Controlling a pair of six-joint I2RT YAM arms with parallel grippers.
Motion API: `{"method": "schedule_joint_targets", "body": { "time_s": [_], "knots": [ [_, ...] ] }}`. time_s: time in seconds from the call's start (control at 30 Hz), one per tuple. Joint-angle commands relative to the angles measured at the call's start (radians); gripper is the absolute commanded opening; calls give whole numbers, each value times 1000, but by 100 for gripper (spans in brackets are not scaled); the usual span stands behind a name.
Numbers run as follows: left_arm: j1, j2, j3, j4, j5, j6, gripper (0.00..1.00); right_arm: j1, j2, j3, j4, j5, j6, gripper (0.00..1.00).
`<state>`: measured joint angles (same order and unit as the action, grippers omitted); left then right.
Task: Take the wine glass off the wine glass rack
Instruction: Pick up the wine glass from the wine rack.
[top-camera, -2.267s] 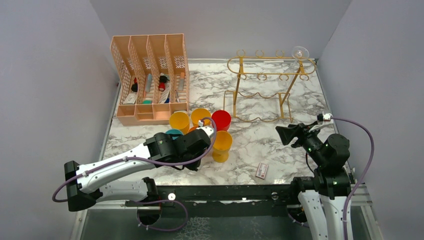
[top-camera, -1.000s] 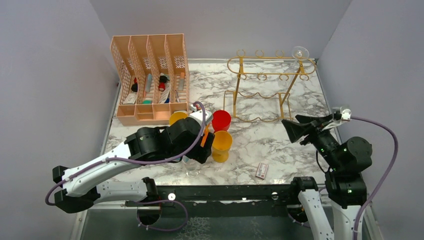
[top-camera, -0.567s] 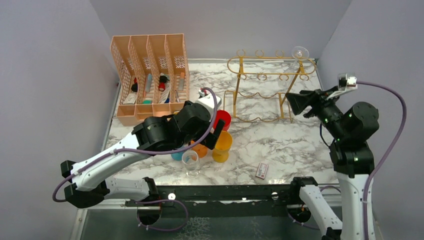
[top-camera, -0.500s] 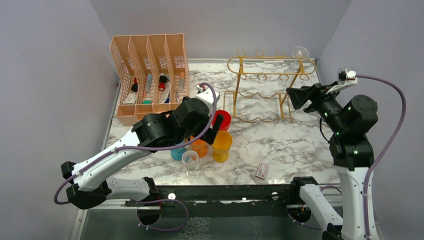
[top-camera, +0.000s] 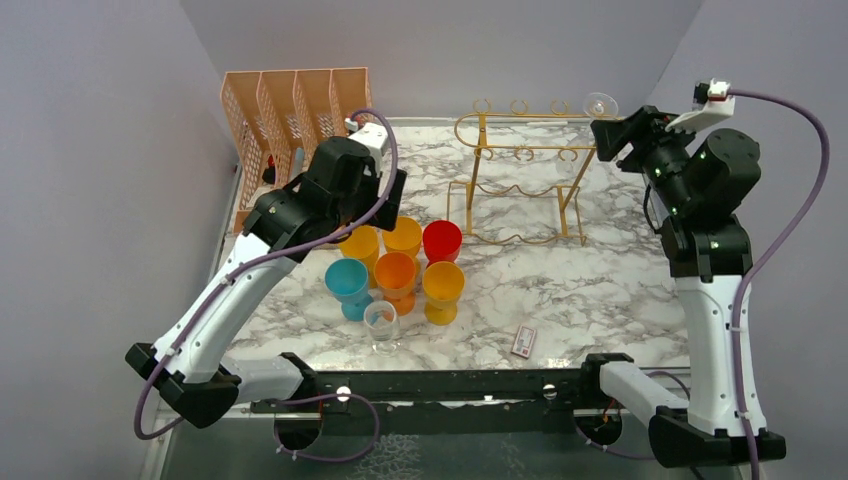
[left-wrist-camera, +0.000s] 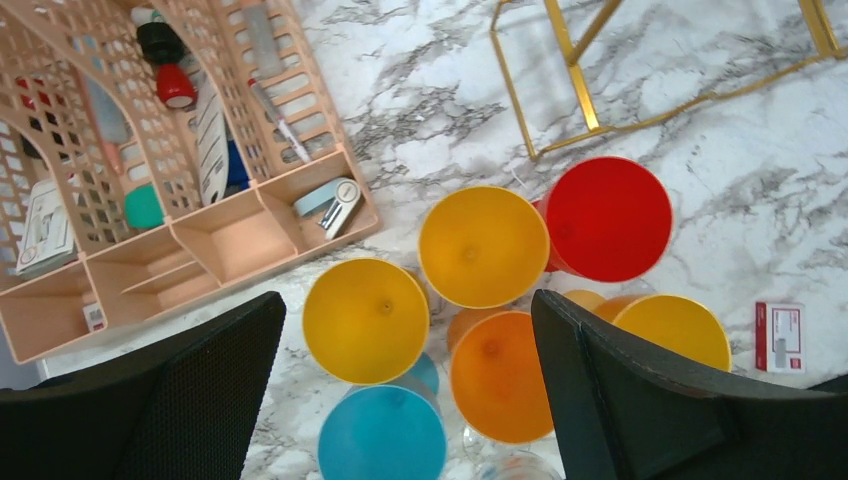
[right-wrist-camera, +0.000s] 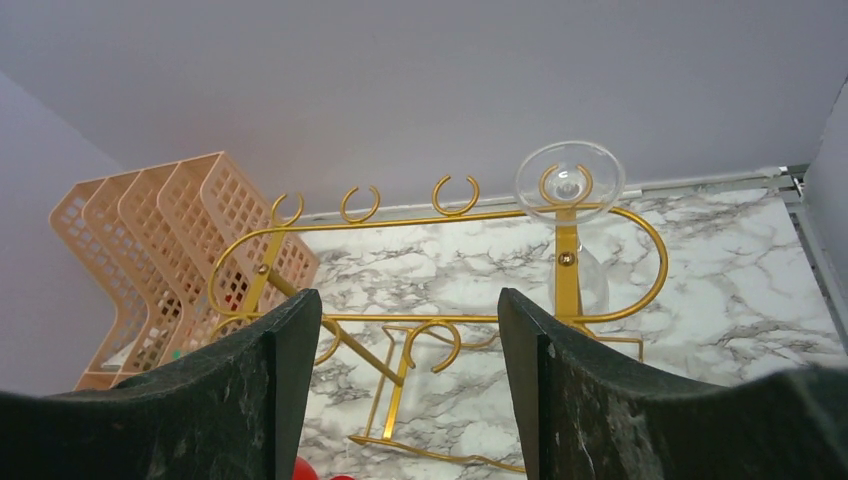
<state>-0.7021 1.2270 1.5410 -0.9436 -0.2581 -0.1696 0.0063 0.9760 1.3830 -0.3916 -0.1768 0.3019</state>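
The wine glass is hanging upside down at the right end of the gold rack, its foot sitting in the last hooks and its bowl hanging below the rail. The right pincer is hovering near that end, jaws standing apart and grasping nothing, and the glass is lying right of the gap between them. I am thinking the danger is the jaws closing on the gold post or rail instead of the thin stem. Pulling upward is another risk, with the foot catching the hooks and dragging the light rack over. Clear glass is slippery too, so a weak hold is risking a drop onto the marble counter.

The left pincer is hanging released above 6 coloured cups, all looking empty. A small clear tumbler is standing just beside them. The peach organiser is holding markers, pens and small bits.
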Motion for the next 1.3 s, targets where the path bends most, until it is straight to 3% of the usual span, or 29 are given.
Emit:
{"method": "schedule_joint_targets", "body": {
  "time_s": [0.0,0.27,0.4,0.7,1.27],
  "knots": [
    [107,-32,-23,35,87,40,99,-3,72,75,-20,61,1,69],
    [304,-59,-78,66,164,39,99,-19,255,257,-120,76,19,69],
    [369,-60,-85,81,154,32,99,-98,350,343,-150,-36,51,69],
    [378,-130,-113,91,154,32,99,-199,487,377,-161,-228,124,64],
    [377,-270,-183,71,226,-14,99,-209,518,364,-175,-71,41,61]
  ]
}}
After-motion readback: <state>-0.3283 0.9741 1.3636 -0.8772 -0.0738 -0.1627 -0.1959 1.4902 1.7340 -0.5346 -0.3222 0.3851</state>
